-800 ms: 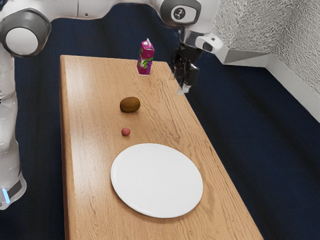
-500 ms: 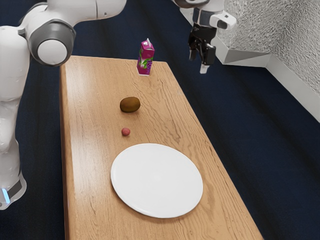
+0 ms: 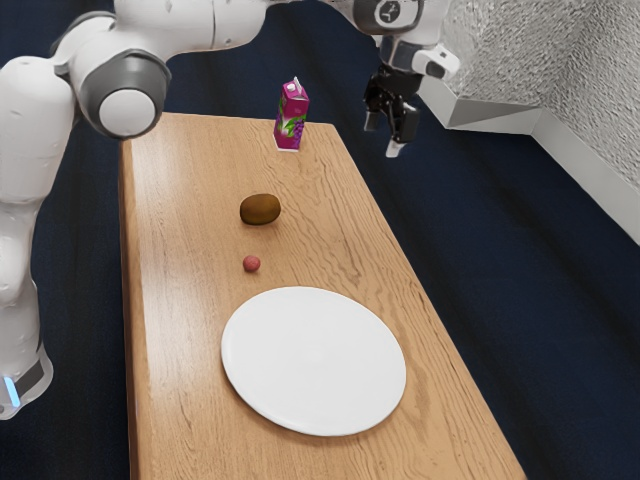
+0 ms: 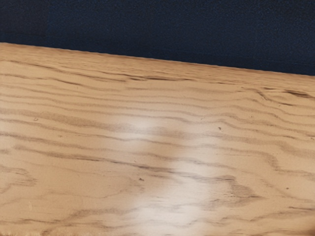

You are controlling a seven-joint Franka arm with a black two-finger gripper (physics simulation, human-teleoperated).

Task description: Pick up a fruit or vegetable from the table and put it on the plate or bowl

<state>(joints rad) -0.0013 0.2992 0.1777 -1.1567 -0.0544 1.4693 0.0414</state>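
You've got the gripper [image 3: 382, 138] up in the air at the far end of the table [image 3: 180, 200], on the exterior view's right of the juice carton [image 3: 291, 116] and apart from it. In that view it sits against the dark floor [image 3: 520, 260], just past the table's right edge. How high it is over the wood, you can't tell.

Claw: the two fingers look parted with a visible gap, and there is nothing between them. It holds nothing.

Your pick options, both loose on the table:
- kiwi [image 3: 260, 209], brown, mid-table, nearer the camera than the carton and well apart from it.
- small red fruit [image 3: 252, 263], between the kiwi and the plate, touching neither.

The plate [image 3: 313, 360] is white and round, lies flat at the near end, and has nothing on it. The carton stands upright near the far right corner.

The gripper is well apart from both fruits and from the plate.

The wrist view gives you bare wood grain [image 4: 147, 147] with a soft glare patch, the table edge running across, and dark floor [image 4: 172, 29] beyond it.
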